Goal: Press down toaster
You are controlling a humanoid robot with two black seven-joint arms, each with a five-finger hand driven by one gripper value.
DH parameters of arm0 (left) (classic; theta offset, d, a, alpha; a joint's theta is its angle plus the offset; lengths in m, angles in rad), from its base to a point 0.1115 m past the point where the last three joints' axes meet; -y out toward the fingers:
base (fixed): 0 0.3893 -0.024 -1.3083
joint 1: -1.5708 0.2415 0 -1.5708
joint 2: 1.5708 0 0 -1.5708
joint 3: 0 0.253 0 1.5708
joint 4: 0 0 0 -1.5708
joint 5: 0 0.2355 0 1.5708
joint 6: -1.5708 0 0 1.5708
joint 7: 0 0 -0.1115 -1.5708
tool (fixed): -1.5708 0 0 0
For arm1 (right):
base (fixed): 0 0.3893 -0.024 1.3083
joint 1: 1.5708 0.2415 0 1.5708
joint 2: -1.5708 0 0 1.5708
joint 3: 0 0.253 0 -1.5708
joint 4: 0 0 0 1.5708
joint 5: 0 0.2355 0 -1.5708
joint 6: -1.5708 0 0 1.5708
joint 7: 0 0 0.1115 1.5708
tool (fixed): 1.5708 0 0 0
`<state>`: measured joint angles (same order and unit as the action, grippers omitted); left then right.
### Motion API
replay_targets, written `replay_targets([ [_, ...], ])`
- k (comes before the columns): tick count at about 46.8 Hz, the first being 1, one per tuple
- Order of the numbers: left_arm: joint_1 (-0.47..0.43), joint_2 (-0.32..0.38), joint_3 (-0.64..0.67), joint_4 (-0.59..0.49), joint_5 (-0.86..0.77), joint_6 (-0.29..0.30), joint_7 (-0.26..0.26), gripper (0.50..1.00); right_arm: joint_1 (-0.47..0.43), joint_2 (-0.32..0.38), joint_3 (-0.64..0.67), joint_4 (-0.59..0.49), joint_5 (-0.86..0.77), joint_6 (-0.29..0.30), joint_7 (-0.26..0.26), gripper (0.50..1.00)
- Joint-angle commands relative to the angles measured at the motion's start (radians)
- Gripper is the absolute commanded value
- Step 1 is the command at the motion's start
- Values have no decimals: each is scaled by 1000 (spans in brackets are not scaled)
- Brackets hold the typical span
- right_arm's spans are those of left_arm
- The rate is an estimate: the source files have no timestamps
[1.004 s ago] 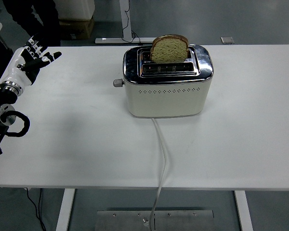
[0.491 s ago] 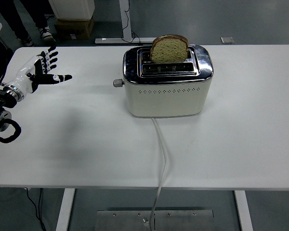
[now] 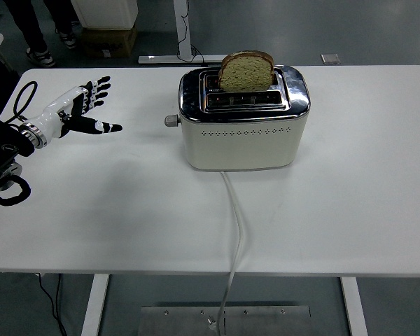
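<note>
Single head view: camera mounted high on the robot's side, facing forward and down, at moderate range. The white table [image 3: 350, 210] fills the frame, near edge at bottom.

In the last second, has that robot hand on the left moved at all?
Yes. The left hand, fingers spread, has moved right across the table, closer to the toaster and the lever on its side.

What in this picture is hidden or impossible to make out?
All in the head view:
- The right arm: out of frame.
- The left hand's arm: cut off by the left edge.
- The bread's lower part: hidden inside the toaster's far slot.
- The near slot's contents: too dark to tell.
- The lever's track: hidden on the toaster's left end.
- The cord's plug: drops below the table's near edge.
</note>
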<state>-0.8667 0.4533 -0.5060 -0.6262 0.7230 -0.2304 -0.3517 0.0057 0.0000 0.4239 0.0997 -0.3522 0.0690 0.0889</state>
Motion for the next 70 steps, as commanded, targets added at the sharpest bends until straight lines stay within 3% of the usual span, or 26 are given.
replay_targets([
  [1, 0, 24, 0, -36, 24, 0, 0, 1000, -1, 0, -1, 0, 1, 0, 0, 998],
  [15, 2, 114, 3, -142, 177, 0, 2, 1000, 0, 0, 1, 0, 1, 0, 0, 1000],
  [33, 0, 173, 21, -253, 361, -1, 5, 1000, -1, 0, -1, 0, 1, 0, 0, 998],
  [56, 2, 199, 20, -359, 523, -1, 5, 1000, 0, 0, -1, 0, 1, 0, 0, 1000],
  [70, 0, 205, 21, -411, 526, -1, 5, 1000, -1, 0, 1, 0, 1, 0, -1, 998],
])
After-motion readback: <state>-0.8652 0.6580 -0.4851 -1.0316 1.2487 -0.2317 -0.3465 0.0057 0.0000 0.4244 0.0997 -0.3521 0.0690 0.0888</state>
